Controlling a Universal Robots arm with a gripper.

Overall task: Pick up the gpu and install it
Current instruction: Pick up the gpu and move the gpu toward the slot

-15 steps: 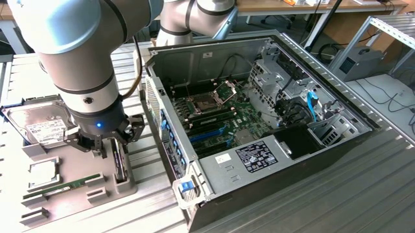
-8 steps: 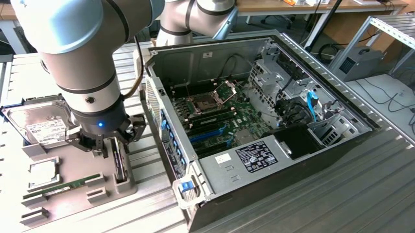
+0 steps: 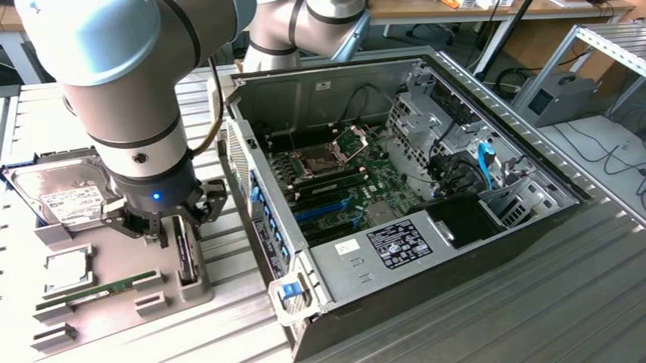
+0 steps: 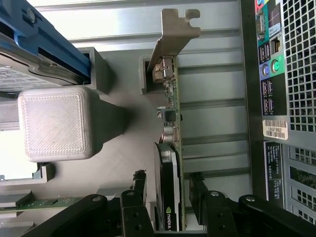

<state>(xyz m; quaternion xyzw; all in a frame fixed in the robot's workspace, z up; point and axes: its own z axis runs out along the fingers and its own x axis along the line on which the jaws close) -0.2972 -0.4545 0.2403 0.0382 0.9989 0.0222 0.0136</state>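
The gpu (image 4: 170, 148) stands on edge in a slot of the grey holder tray (image 3: 121, 306): a green board with a black cooler on one face and a silver bracket at its far end. In the exterior view the gpu (image 3: 187, 261) is just left of the open computer case (image 3: 454, 249). My gripper (image 4: 168, 174) is lowered over the card's cooler end and is open. One black finger (image 4: 139, 190) stands on each side of the card, with a narrow gap between pad and card. From outside, the gripper (image 3: 180, 223) hangs straight down over the card.
On the same tray lie a silver hard drive (image 3: 60, 193), a processor chip (image 3: 66, 272) and a narrow green memory stick (image 3: 96, 291). The case's motherboard (image 3: 333, 181) has blue slots. The case's rear port panel (image 4: 276, 74) is close beside the card.
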